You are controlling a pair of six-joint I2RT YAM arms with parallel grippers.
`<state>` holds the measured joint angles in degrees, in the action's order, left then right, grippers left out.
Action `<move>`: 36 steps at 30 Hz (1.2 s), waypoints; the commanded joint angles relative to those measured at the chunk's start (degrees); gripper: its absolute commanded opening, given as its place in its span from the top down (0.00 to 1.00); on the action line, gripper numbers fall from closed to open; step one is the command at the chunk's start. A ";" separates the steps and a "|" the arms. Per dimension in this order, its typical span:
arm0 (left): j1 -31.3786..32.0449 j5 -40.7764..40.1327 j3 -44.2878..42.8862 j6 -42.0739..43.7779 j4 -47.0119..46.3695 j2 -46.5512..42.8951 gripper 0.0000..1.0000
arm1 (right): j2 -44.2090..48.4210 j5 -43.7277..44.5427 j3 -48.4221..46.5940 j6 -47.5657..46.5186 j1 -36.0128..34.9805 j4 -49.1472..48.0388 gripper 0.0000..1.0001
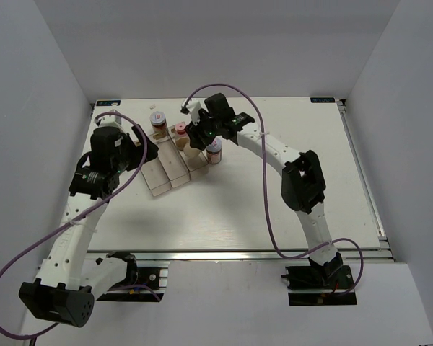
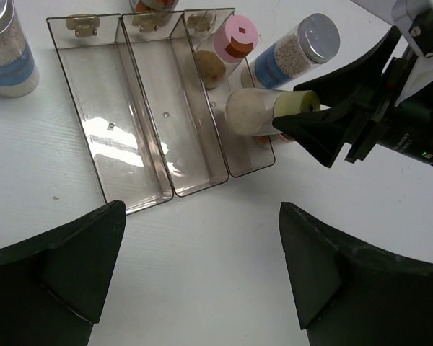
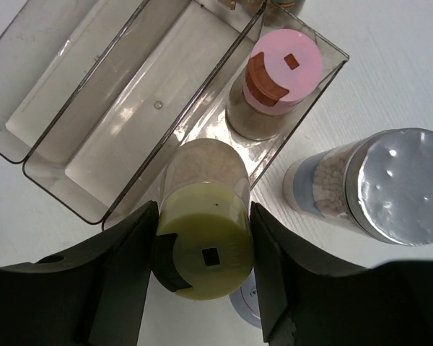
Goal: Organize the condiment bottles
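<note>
My right gripper point(image 3: 203, 254) is shut on a pale-yellow-lidded bottle point(image 3: 206, 238) of whitish grains, held tilted just above the near end of the right compartment of the clear tray point(image 3: 72, 144). A pink-lidded bottle point(image 3: 281, 72) stands at that compartment's far end. A silver-lidded jar point(image 3: 390, 184) stands on the table right of the tray. In the left wrist view my left gripper point(image 2: 202, 267) hangs open over bare table in front of the tray point(image 2: 130, 144), apart from the held bottle point(image 2: 263, 112). The left gripper point(image 1: 148, 151) sits left of the tray in the top view.
Another silver-lidded jar point(image 2: 7, 50) stands at the tray's far left. A brown jar point(image 1: 159, 124) stands behind the tray. A white lid point(image 3: 245, 308) shows under the held bottle. The tray's left and middle compartments hold nothing. The right arm point(image 1: 274, 151) arches over the table's middle.
</note>
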<state>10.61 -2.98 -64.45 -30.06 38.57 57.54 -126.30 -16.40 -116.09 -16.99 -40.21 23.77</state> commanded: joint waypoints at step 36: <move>-1.20 -31.47 -14.20 1.59 9.93 28.93 0.02 | 25.83 -16.90 19.40 9.87 12.16 -4.26 0.42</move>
<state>10.24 -30.15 -74.11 -28.64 45.12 83.44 -102.37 -28.21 -100.47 -9.67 -31.68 20.51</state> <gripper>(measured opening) 0.977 0.511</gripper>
